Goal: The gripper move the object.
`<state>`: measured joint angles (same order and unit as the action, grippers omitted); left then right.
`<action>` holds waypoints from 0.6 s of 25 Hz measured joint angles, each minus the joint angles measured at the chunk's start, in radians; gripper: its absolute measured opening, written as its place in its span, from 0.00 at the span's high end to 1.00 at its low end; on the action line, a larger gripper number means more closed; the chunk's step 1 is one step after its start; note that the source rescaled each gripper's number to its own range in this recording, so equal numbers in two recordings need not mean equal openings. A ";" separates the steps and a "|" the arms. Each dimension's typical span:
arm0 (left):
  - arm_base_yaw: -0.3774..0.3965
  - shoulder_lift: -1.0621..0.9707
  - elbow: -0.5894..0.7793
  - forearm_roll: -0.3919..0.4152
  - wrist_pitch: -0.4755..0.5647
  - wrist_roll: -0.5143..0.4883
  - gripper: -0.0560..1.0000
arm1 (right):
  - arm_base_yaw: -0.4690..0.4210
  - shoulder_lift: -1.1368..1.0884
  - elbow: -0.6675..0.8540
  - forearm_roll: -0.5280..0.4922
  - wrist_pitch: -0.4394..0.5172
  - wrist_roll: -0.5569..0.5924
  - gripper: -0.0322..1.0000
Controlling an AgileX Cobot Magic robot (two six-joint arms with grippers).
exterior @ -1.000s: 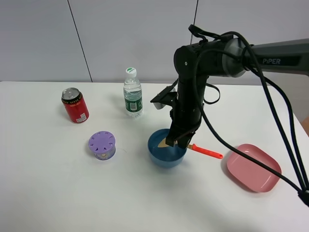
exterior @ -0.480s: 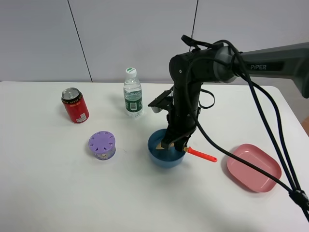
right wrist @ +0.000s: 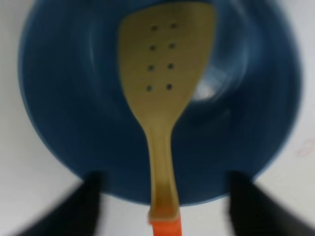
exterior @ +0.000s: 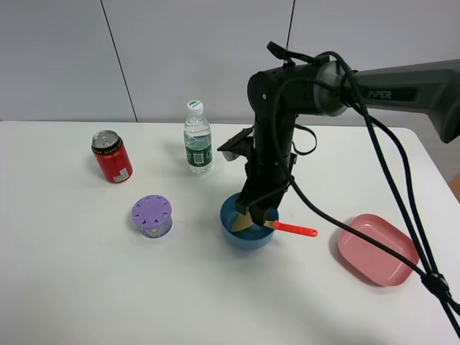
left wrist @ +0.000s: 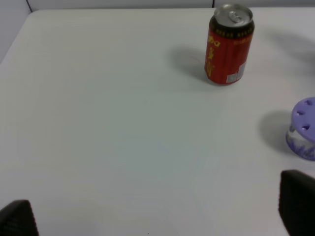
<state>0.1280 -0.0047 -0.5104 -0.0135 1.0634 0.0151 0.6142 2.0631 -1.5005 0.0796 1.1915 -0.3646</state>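
Note:
The toy spatula (exterior: 293, 230) lies with its pale-yellow blade inside the blue bowl (exterior: 231, 234), and its red-orange handle sticks out over the rim to the right. My right gripper (exterior: 257, 213) hangs just above the bowl, over the spatula's neck. In the right wrist view the spatula (right wrist: 165, 73) rests in the bowl (right wrist: 64, 98). The right gripper (right wrist: 166, 199) straddles the neck with its blurred fingers (right wrist: 91, 196) wide apart and not touching it. My left gripper (left wrist: 157, 211) is open and empty above bare table and does not show in the exterior view.
A red can (exterior: 111, 157) and a water bottle (exterior: 198, 140) stand at the back left. A purple lidded container (exterior: 152, 215) sits left of the bowl. A pink plate (exterior: 377, 248) lies at the right. The can (left wrist: 229, 44) and the container (left wrist: 304, 129) also show in the left wrist view.
My right arm has shifted left and lower over the bowl with the spatula. The blade now sits deeper in the bowl and the handle lies lower, over the rim.

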 joint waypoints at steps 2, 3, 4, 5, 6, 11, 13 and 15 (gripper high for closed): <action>0.000 0.000 0.000 0.000 0.000 0.000 0.00 | 0.000 0.000 -0.035 -0.005 0.012 0.031 0.32; 0.000 0.000 0.000 0.000 0.000 0.000 0.00 | 0.000 0.000 -0.053 -0.007 0.015 0.054 0.23; 0.000 0.000 0.000 0.000 0.000 0.000 0.00 | 0.000 0.000 -0.070 -0.007 0.020 0.073 0.17; 0.000 0.000 0.000 0.000 0.000 0.000 0.00 | 0.000 0.000 -0.084 -0.007 0.020 0.082 0.13; 0.000 0.000 0.000 0.000 0.000 0.000 0.00 | 0.000 0.000 -0.095 -0.010 0.020 0.091 0.11; 0.000 0.000 0.000 0.000 0.000 0.000 0.00 | 0.000 -0.005 -0.107 -0.010 0.021 0.096 0.08; 0.000 0.000 0.000 0.000 0.000 0.000 0.00 | 0.000 -0.027 -0.107 0.011 0.022 0.097 0.08; 0.000 0.000 0.000 0.000 0.000 0.000 0.00 | 0.000 -0.068 -0.107 0.023 0.022 0.129 0.08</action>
<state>0.1280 -0.0047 -0.5104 -0.0135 1.0634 0.0151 0.6142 1.9953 -1.6072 0.1029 1.2132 -0.2361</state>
